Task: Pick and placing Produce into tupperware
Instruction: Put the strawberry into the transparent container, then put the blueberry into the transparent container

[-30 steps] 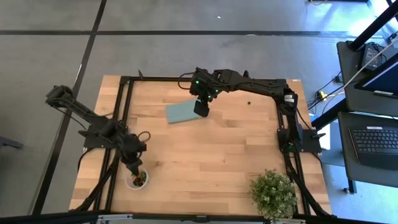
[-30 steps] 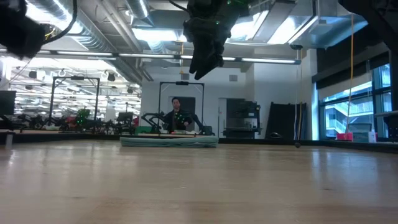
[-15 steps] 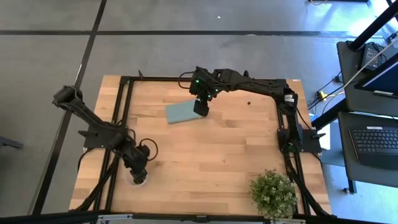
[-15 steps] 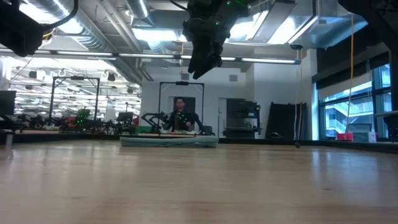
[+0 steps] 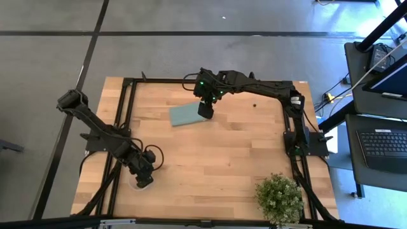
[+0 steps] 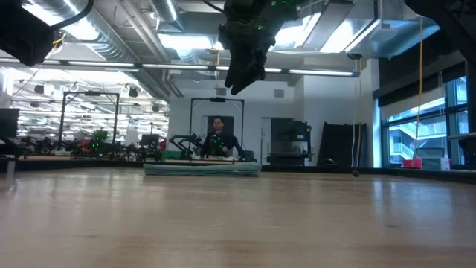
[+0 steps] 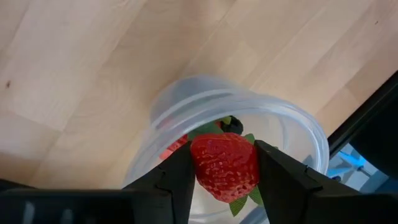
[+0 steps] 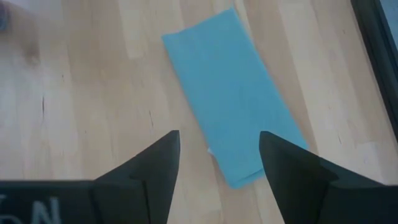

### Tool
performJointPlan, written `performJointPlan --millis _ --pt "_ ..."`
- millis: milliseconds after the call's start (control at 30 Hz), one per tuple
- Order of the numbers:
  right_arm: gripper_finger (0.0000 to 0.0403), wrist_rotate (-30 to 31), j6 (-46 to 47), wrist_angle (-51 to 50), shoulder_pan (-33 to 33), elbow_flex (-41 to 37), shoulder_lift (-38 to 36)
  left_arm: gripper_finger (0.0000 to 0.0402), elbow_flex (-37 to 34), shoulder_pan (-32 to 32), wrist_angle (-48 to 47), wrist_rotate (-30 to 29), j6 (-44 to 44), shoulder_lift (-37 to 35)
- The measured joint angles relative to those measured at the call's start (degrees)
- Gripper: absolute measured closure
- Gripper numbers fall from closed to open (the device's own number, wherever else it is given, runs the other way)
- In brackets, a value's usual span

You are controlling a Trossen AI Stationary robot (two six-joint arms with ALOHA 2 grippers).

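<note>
My left gripper [image 5: 145, 175] hangs just over the tupperware [image 5: 134, 185], a small round clear container near the table's near-left corner, and is shut on a red strawberry [image 7: 224, 165] with green leaves. In the left wrist view the tupperware's rim [image 7: 298, 121] shows below the berry, with a red piece [image 7: 173, 149] and a dark piece [image 7: 231, 124] inside. My right gripper [image 5: 205, 111] hovers open above the flat teal rectangle [image 8: 230, 93] at the far middle of the table. One tiny dark piece [image 5: 254, 105] lies on the wood to its right. My left gripper pinches the strawberry's red body [image 7: 202, 162] between its two fingers [image 7: 177, 177], one on each side. The fingers come from above, pointing down into the tupperware's mouth. The berry is lifted clear above the pieces in the container, its leaves [image 7: 239, 202] away from the gripper.
A bushy green potted plant [image 5: 280, 198] stands at the near-right corner. The teal rectangle [image 5: 183, 115] lies flat at the far middle. A black frame [image 5: 124, 127] runs along the table's edges. Bare wood lies between the tupperware and the plant. A person [image 6: 216, 138] shows far behind the table.
My left gripper has moved down slightly over the tupperware so that it now covers the contents that showed a second ago. Its arm has swung with it. The right arm has kept still.
</note>
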Motion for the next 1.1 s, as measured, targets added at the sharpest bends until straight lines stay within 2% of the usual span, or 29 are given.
performJointPlan --millis 267,533,700,833,900,1000,1033,1100 --pt "0.018 0.0 0.1 -0.3 0.0 0.0 0.0 0.0239 0.0 0.0 1.7 1.5 -0.1 0.0" --pt "0.018 0.0 0.2 -0.3 0.0 0.0 0.0 0.0241 0.0 -0.1 1.9 2.9 0.3 -1.0" --pt "0.018 0.0 0.2 -0.8 0.0 0.0 0.0 0.0247 3.7 -0.2 -1.0 1.8 0.7 -4.0" --pt "0.018 0.0 0.1 -1.5 0.0 0.0 0.0 0.025 9.2 -0.1 -6.2 -4.5 1.7 -7.1" --pt "0.018 0.0 0.1 -1.9 0.0 0.0 0.0 0.0249 11.5 0.5 -7.6 -10.9 3.3 -8.5" --pt "0.018 0.0 0.3 -1.8 0.0 -0.1 0.0 0.0245 12.8 2.5 -5.7 -23.7 9.0 -10.1" --pt "0.018 0.0 0.3 -1.8 0.0 -0.1 0.0 0.0243 12.8 3.8 -4.7 -26.6 11.5 -10.5" --pt "0.018 0.0 0.4 -1.8 0.0 -0.1 0.0 0.0241 12.8 7.4 -2.3 -28.4 16.8 -11.0"
